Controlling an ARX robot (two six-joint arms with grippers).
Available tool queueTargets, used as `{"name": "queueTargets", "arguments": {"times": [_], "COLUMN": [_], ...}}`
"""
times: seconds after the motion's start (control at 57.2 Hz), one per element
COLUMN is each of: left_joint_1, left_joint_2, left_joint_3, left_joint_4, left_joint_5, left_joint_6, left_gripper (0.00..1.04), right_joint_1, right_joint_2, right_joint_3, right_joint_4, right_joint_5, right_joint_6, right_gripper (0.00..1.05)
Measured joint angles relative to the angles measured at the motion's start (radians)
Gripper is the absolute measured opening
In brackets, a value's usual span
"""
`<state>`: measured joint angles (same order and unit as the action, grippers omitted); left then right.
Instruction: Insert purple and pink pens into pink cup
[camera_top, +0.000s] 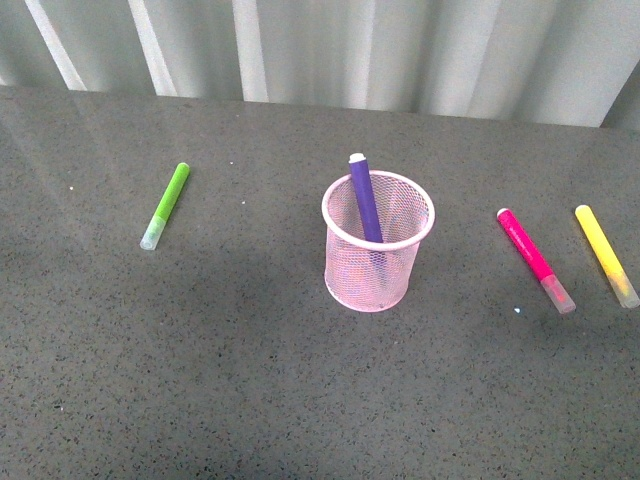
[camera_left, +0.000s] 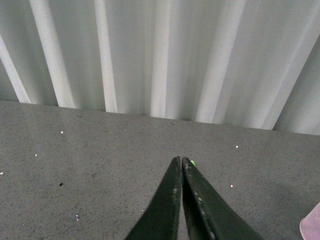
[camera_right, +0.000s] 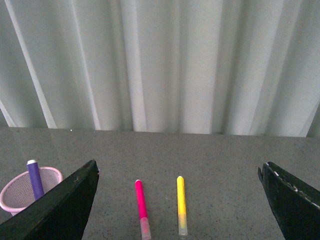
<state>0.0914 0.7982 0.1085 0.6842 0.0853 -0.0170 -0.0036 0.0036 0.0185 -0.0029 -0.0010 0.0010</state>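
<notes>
The pink cup (camera_top: 379, 243) stands upright in the middle of the grey table. The purple pen (camera_top: 365, 197) stands in it, leaning toward the back, its end above the rim. The pink pen (camera_top: 534, 258) lies flat to the cup's right, clear cap toward the front. In the right wrist view the pink pen (camera_right: 142, 208) lies between my open right gripper's (camera_right: 178, 167) fingers, well ahead of them, with the cup (camera_right: 29, 189) and purple pen (camera_right: 34, 178) off to one side. My left gripper (camera_left: 181, 159) is shut and empty above bare table. Neither gripper shows in the front view.
A lime-green marker (camera_top: 166, 204) lies at the left of the table; a speck of it (camera_left: 193, 163) peeks past the left fingertips. A yellow marker (camera_top: 605, 254) lies right of the pink pen, also in the right wrist view (camera_right: 181, 205). White curtain behind the table's far edge.
</notes>
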Motion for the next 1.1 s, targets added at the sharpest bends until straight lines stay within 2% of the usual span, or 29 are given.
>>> {"name": "queueTargets", "arguments": {"times": [0.07, 0.192, 0.315, 0.455, 1.102], "left_joint_1": [-0.054, -0.088, -0.091, -0.091, -0.091], "left_joint_2": [-0.046, -0.115, -0.182, -0.217, -0.531], "left_joint_3": [-0.021, -0.042, -0.061, -0.087, -0.088], "left_joint_4": [-0.031, -0.075, -0.124, -0.111, -0.412], "left_joint_5": [-0.075, -0.082, -0.084, -0.086, -0.086], "left_joint_6": [0.003, 0.008, 0.009, 0.01, 0.01], "left_gripper": [0.04, 0.04, 0.04, 0.04, 0.04], "right_joint_1": [0.0, 0.0, 0.0, 0.0, 0.0], "right_joint_2": [0.0, 0.0, 0.0, 0.0, 0.0], "right_joint_3": [0.0, 0.0, 0.0, 0.0, 0.0], "right_joint_4": [0.0, 0.0, 0.0, 0.0, 0.0], "right_joint_5": [0.0, 0.0, 0.0, 0.0, 0.0], "right_joint_6": [0.0, 0.0, 0.0, 0.0, 0.0], "right_gripper": [0.98, 0.98, 0.98, 0.98, 0.98]}}
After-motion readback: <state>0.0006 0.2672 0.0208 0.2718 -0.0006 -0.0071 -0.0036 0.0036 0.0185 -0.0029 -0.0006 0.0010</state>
